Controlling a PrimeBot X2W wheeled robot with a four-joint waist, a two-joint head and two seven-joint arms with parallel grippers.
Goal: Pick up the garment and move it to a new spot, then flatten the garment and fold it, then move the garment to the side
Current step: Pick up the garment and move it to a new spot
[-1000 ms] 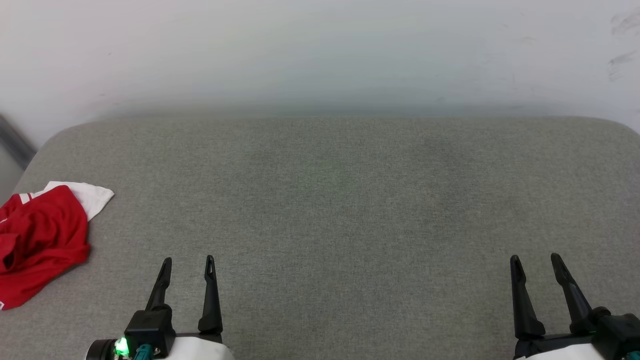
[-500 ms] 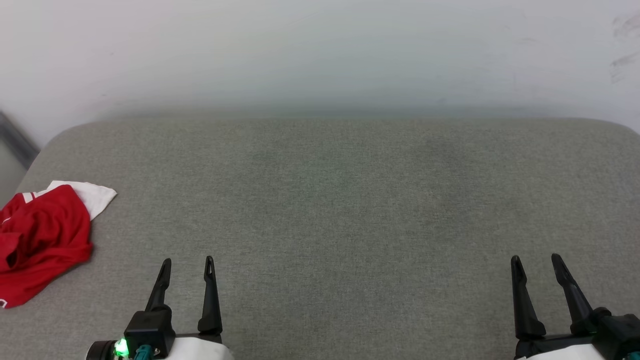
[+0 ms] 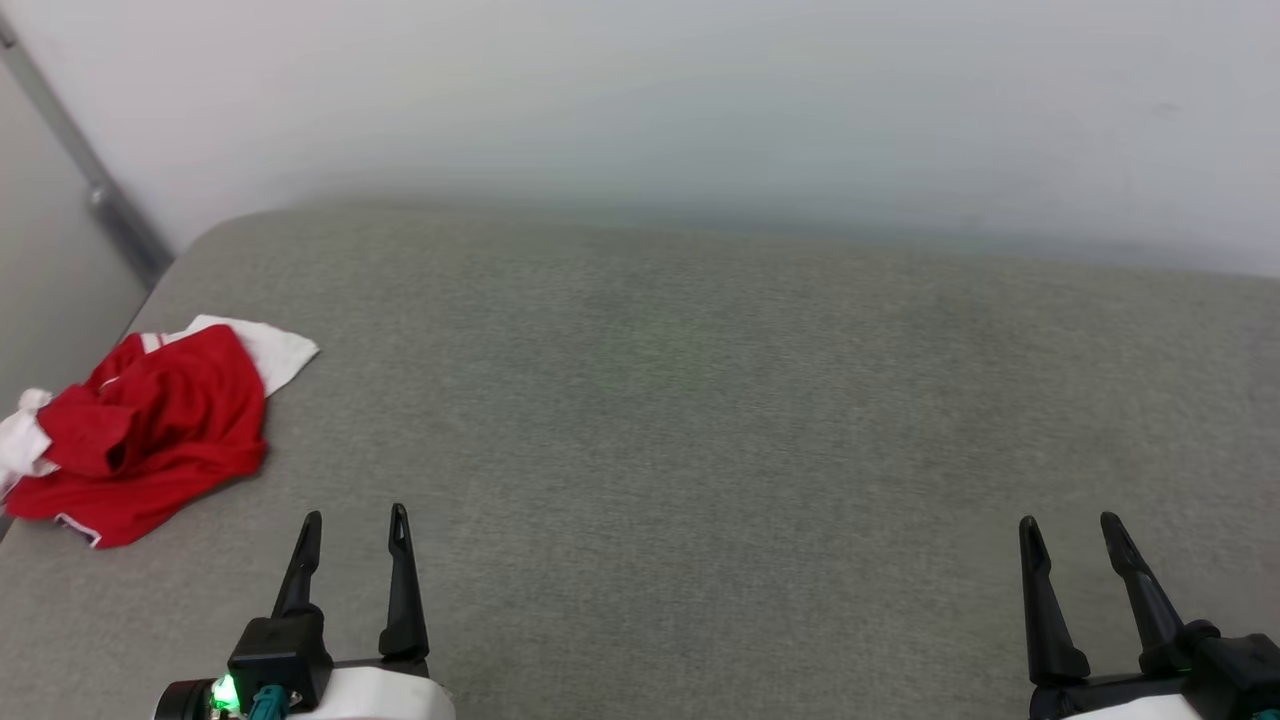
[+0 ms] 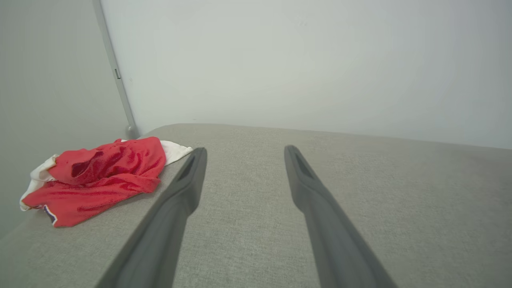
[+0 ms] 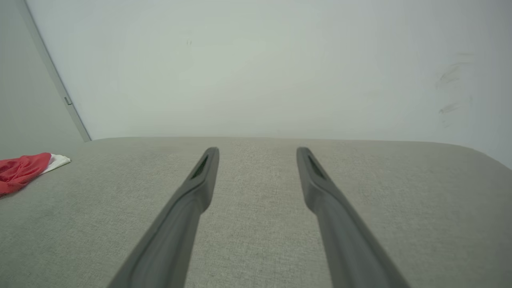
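Red shirt waiting, nothing grabbed yet.
The garment (image 3: 150, 430) lies crumpled at the left edge of the grey pad (image 3: 700, 400); left gripper (image 3: 355, 512) and right gripper (image 3: 1067, 518) gape empty. Best to pinch a thick fold.

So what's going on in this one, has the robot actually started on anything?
Not yet. The garment, a red shirt with white sleeves, lies crumpled at the left edge of the grey padded surface, and nothing is touching it. The left gripper and the right gripper both hover open and empty near the front edge. The left gripper is the nearer of the two to the garment, with bare surface between them. The pick-up is not yet begun.
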